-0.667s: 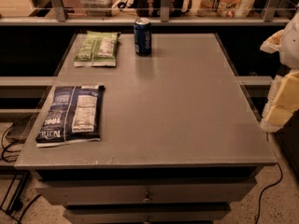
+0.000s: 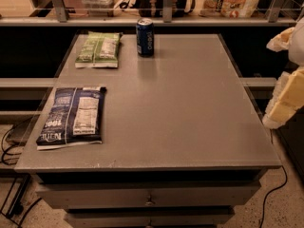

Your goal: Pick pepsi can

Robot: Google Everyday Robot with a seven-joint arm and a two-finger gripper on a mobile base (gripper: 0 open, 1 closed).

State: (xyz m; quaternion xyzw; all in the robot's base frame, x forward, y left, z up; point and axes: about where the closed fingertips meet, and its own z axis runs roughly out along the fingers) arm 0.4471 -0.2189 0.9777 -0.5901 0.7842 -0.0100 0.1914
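Camera view: blue can [image 2: 145, 37]; claw [image 2: 278, 80] right

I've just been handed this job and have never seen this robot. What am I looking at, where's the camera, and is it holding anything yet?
There is only one picture, from a single camera looking down at a grey table from its front side. Where the camera is mounted is not known. The robot is a mobile base with one arm. The pale cream shapes at the right edge of the picture are its gripper, which hangs beside the table's right side, off the surface. Three things are on the table. The pepsi can stands upright near the far edge. A green snack bag lies flat to the left of the can. A dark blue chip bag lies flat near the front left. The can is not held; it stands well apart from the gripper.
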